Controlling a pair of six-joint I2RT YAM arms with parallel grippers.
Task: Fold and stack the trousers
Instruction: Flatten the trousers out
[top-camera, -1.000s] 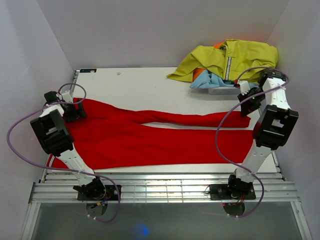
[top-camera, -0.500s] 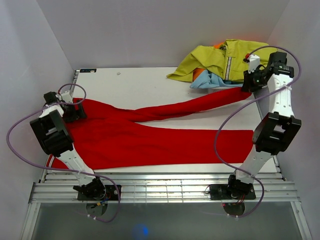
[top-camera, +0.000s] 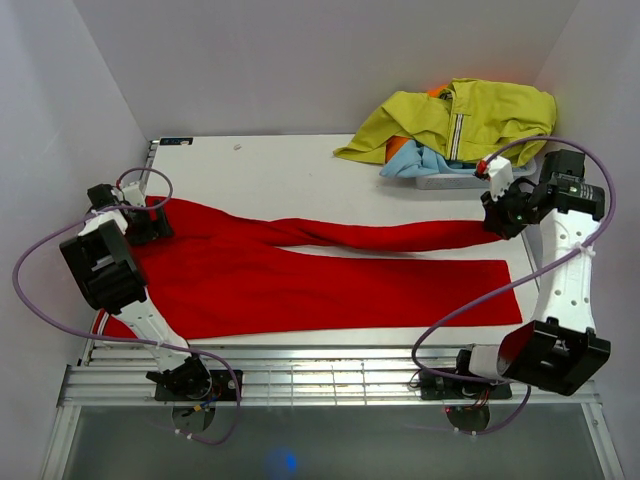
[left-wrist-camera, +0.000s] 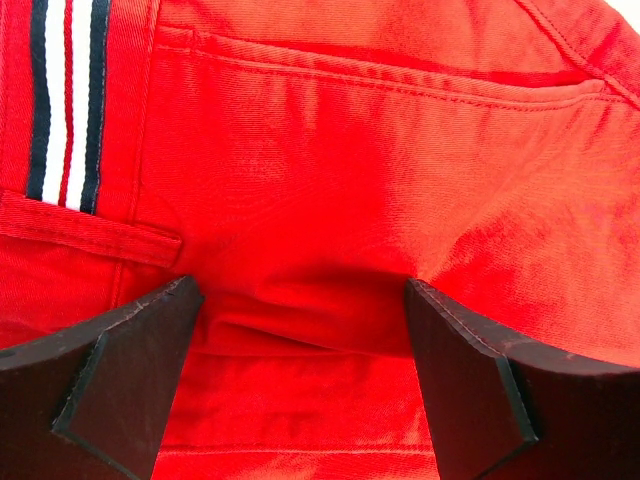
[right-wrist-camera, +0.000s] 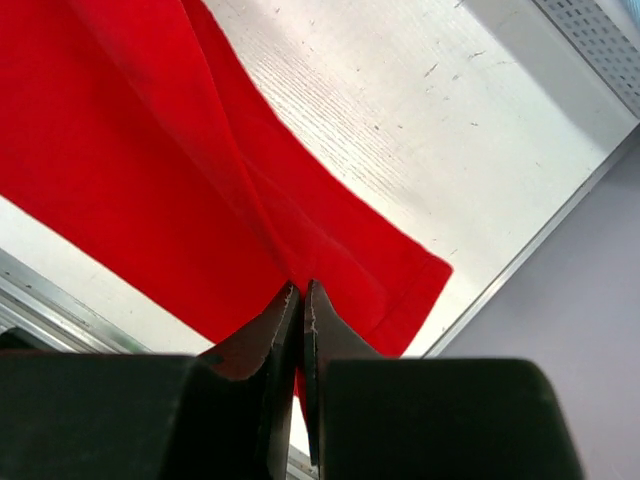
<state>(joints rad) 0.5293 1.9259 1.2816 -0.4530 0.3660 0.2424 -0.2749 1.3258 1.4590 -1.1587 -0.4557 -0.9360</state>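
Observation:
The red trousers (top-camera: 300, 280) lie spread across the white table (top-camera: 280, 170), waist at the left and legs running right. My left gripper (top-camera: 143, 222) sits on the waist end. In the left wrist view its jaws stand open (left-wrist-camera: 300, 375), straddling a raised fold of the red trousers (left-wrist-camera: 380, 180) beside a striped band (left-wrist-camera: 65, 100). My right gripper (top-camera: 497, 213) is shut on the cuff end of the far leg at the right. In the right wrist view its jaws (right-wrist-camera: 301, 300) pinch red fabric, with the near leg (right-wrist-camera: 150, 170) flat on the table below.
A yellow-green zip jacket (top-camera: 455, 118) is heaped at the back right corner, over a light blue garment (top-camera: 420, 162) and a bit of orange cloth. The table's right edge (right-wrist-camera: 540, 250) runs close to the right gripper. Grey walls enclose the table.
The right gripper carried the far leg's end up toward the jacket, then forward, ending higher. The leg now lies nearly parallel to the near leg. The left arm has not moved.

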